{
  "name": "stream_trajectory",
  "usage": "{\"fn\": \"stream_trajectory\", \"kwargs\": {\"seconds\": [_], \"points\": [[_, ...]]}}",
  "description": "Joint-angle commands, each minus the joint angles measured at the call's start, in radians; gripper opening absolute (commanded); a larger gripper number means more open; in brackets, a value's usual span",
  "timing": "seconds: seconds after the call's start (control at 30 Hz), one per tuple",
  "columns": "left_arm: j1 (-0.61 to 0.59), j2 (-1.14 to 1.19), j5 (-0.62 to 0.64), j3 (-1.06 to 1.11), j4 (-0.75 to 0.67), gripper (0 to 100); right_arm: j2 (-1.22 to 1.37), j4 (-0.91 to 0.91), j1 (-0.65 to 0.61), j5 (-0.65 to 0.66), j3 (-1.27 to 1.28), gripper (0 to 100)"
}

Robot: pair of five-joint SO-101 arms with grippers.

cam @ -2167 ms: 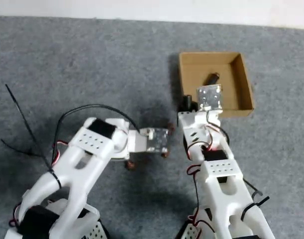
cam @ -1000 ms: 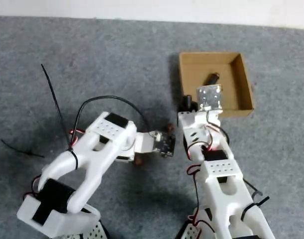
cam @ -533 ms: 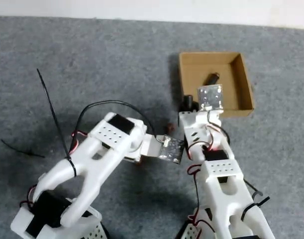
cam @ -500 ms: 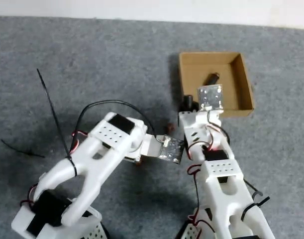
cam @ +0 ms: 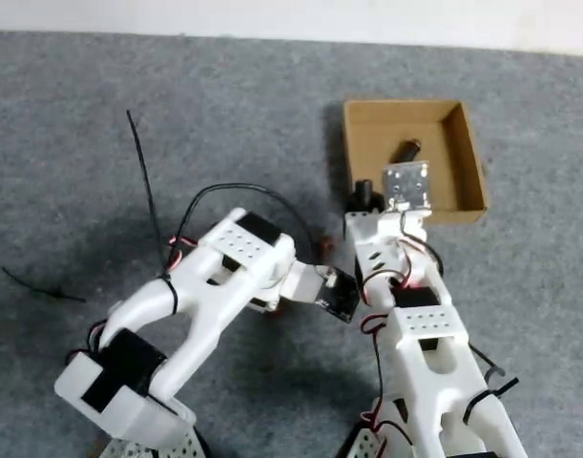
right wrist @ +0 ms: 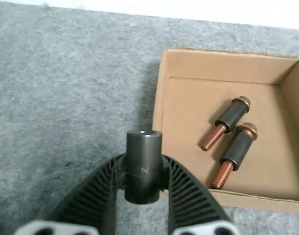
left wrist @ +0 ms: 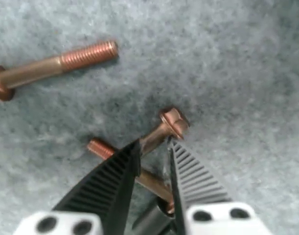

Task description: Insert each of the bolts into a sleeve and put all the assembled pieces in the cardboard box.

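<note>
While the right claw [right wrist: 143,172] clamps a dark sleeve [right wrist: 143,147] upright between its fingers, just outside a corner of the cardboard box [right wrist: 222,66], the left claw [left wrist: 153,147] stands nearly closed around the shaft of a copper-coloured bolt [left wrist: 172,122] over the grey counter [left wrist: 247,58]. The bolt's flanged head juts past the fingertips, and it appears merely straddled rather than pinched, though the contact itself is hard to make out. A second bolt [left wrist: 103,148] lies on the counter partly beneath that claw, crossing under the first, and a third bolt [left wrist: 51,68] lies apart from both. Inside the box, one assembled piece [right wrist: 226,122] and a second assembled piece [right wrist: 236,152] rest side by side on the floor, each a bolt through a dark sleeve. From above, the left arm [cam: 229,267] angles in toward the right arm [cam: 420,329], their claws near each other beside the box.
</note>
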Motion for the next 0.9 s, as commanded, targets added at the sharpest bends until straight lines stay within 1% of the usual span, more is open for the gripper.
{"fn": "stream_trajectory", "kwargs": {"seconds": [0.0, 0.17, 0.27, 0.33, 0.4, 0.63, 0.73, 0.87], "points": [[-0.025, 0.054, -0.04, -0.047, 0.005, 11, -0.018, -0.021, 0.004, -0.003, -0.013, 0.5], [-0.045, 0.065, -0.04, -0.048, 0.005, 11, -0.018, -0.021, 0.004, -0.003, -0.013, 0.5], [-0.082, 0.073, -0.04, -0.064, 0.005, 11, -0.019, -0.021, 0.004, -0.003, -0.013, 0.5], [-0.099, 0.074, -0.084, -0.054, 0.005, 11, -0.019, -0.021, 0.002, -0.003, -0.013, 0.5], [-0.101, 0.076, -0.121, -0.053, 0.025, 11, -0.019, -0.021, 0.001, -0.003, -0.013, 0.5], [-0.096, 0.077, -0.132, -0.053, 0.034, 11, -0.019, -0.019, 0.001, -0.003, -0.013, 0.5], [-0.096, 0.077, -0.176, -0.05, 0.04, 11, -0.019, -0.019, 0.001, -0.003, -0.013, 0.5], [-0.088, 0.077, -0.166, -0.05, 0.035, 10, -0.018, -0.019, 0.001, -0.003, -0.013, 0.5]]}}
